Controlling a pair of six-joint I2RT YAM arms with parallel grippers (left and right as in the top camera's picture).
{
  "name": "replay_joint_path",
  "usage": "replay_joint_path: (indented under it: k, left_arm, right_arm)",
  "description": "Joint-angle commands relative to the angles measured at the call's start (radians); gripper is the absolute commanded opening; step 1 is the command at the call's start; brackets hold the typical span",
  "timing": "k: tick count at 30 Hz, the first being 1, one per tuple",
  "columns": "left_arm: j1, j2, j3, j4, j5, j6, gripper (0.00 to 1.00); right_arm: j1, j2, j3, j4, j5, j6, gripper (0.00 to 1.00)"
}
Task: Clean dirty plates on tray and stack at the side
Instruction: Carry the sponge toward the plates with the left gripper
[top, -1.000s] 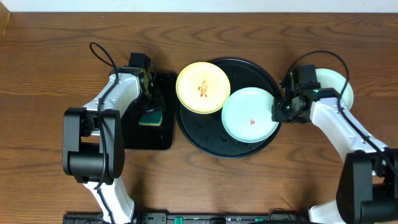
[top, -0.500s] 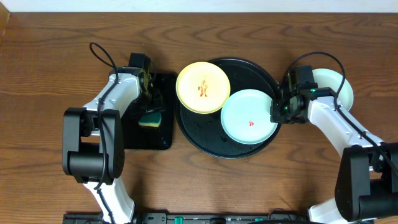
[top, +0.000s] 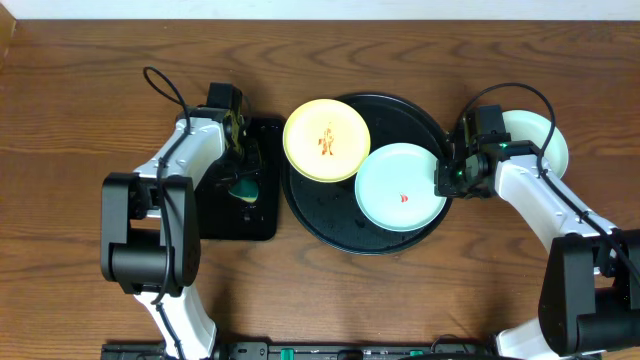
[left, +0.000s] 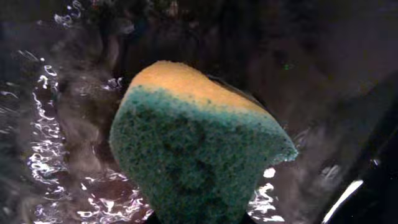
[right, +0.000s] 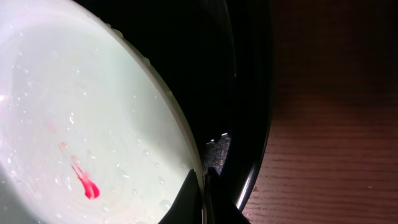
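Left change: the sponge (top: 243, 186), lying flat 1 second ago on the small tray (top: 232, 225) left of the round tray (top: 400, 108), now sits tipped up and looks darker from above. I read it as just gripped.
Left gripper: I judge the left gripper (top: 243, 172) is grasping the sponge by its lower end. The wrist view shows only the green face and yellow back, with the fingers hidden behind.
Left arm: the forearm runs along the far-left side of the small tray, and the wrist bends in over it.
Meaning: scrubbing can begin, and both plates on the round tray are dirty.
Yellow plate (top: 327, 140): overhangs the round tray's upper-left rim, with an orange smear at its centre.
Smeared mint plate (top: 400, 187): sits wet on the round tray's lower-right part with 1 red smear. It slid slightly left, then held.
Right gripper (top: 447, 178): clenched on that plate's right edge, just inside the round tray's rim.
Right arm: reaches in from the right and crosses the other mint plate (top: 545, 135).
Other mint plate: rests on bare wood right of the round tray, partly under the arm.
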Motion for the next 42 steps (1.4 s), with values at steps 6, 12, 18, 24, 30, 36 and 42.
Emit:
replay_joint_path:
  k: [6,12,18,24,30,36,42]
  left_arm:
    - [0.008,-0.027,0.012,-0.056,-0.005,0.006,0.07]
    - [0.008,-0.137,0.012,-0.071,-0.002,0.065,0.07]
    - [0.012,-0.259,0.012,-0.030,-0.003,0.090,0.07]
    - [0.012,-0.343,0.012,0.018,-0.003,0.089,0.07]
    - [0.012,-0.357,0.011,0.012,-0.003,0.089,0.07]
    - [0.012,-0.357,0.011,0.012,-0.003,0.089,0.07]
    - [0.012,-0.357,0.011,0.012,-0.003,0.089,0.07]
  right_arm:
    - [0.016,0.008,0.001,0.006,-0.005,0.011,0.01]
    - [0.016,0.008,0.001,0.006,-0.005,0.011,0.01]
    - [0.016,0.008,0.001,0.006,-0.005,0.011,0.01]
    - [0.016,0.008,0.001,0.006,-0.005,0.011,0.01]
    - [0.016,0.008,0.001,0.006,-0.005,0.011,0.01]
    - [0.016,0.008,0.001,0.006,-0.005,0.011,0.01]
    - [0.016,0.008,0.001,0.006,-0.005,0.011,0.01]
